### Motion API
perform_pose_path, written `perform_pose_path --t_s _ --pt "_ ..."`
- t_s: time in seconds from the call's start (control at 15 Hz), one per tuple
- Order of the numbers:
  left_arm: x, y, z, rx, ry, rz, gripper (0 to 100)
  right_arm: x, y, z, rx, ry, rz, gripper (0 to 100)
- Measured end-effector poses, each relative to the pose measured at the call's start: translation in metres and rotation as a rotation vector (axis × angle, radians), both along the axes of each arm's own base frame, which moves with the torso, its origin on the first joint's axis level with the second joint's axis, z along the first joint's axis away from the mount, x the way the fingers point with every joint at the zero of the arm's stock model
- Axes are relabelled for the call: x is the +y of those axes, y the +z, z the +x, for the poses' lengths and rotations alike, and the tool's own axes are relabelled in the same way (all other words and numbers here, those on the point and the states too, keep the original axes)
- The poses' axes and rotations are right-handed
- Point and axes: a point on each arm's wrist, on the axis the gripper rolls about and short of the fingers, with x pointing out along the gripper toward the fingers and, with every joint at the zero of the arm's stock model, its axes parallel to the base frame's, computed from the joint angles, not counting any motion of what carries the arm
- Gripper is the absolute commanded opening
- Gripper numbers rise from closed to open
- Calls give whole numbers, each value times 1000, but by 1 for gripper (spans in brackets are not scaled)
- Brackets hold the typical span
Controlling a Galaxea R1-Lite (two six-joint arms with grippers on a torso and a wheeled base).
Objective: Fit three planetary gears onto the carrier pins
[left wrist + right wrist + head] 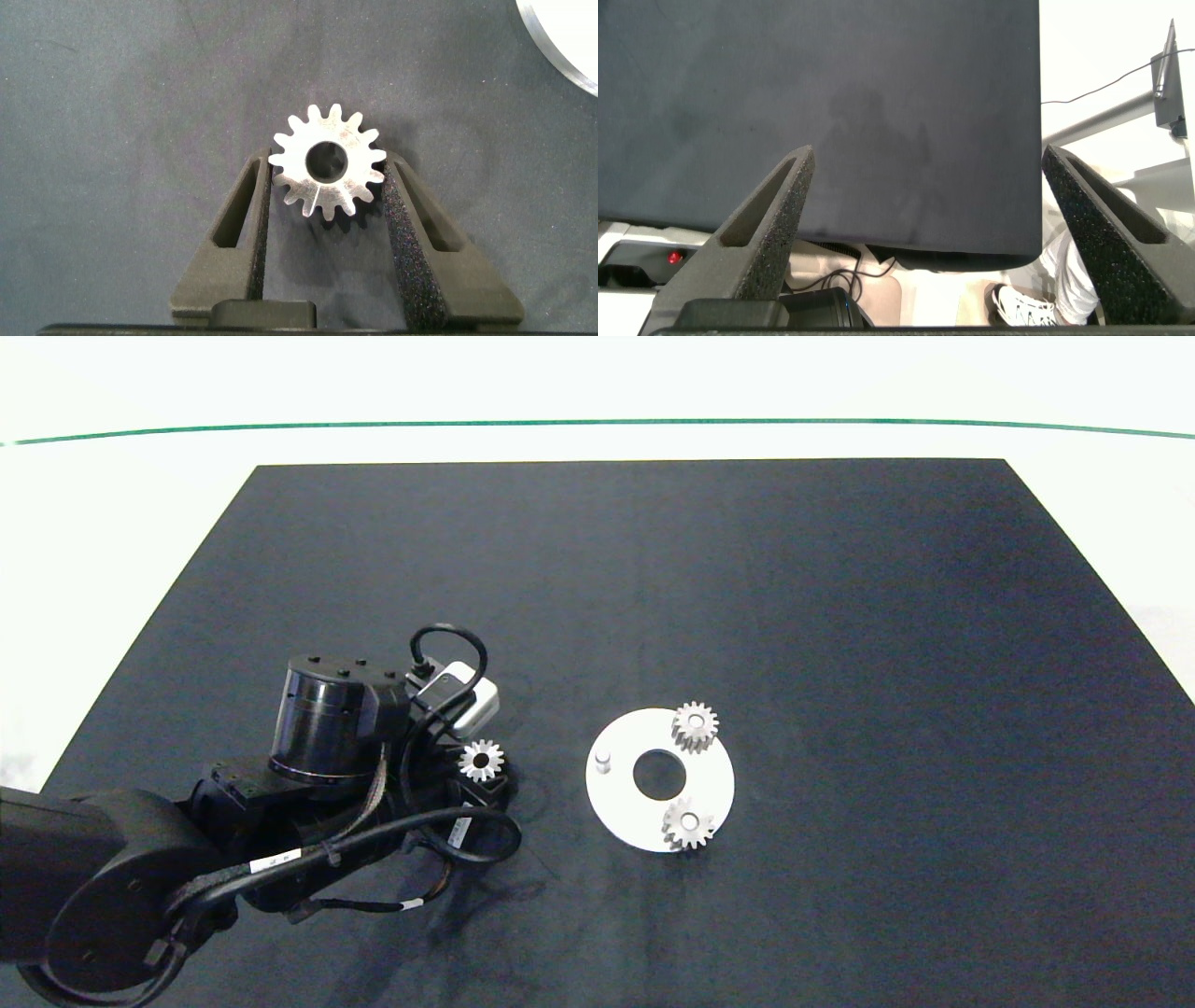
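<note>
One gear [327,174] is clamped between the fingers [254,217] of the left end effector [482,767], above the dark desk [840,616] just left of the white disc [620,803]. Two more gears [695,726] [688,824] already sit on the disc's pins, and one pin [603,762] stands bare. The right end effector [924,201] is spread wide over the desk's edge, holding nothing.

The black table stands on a white floor [112,504]. A green line [597,423] crosses the floor beyond the table's far side. A person's shoe [1022,306] shows below the table's edge.
</note>
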Motion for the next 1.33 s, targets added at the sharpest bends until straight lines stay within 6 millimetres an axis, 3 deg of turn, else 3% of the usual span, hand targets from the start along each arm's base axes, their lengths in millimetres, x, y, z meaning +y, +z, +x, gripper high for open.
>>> perform_pose_path --t_s 0.8,1.33 --pt "-1 0 -1 2 -4 2 1 0 -1 0 0 0 0 100" --pt "-6 4 -9 -7 -33 -10 0 0 -1 -1 -5 -2 2 100"
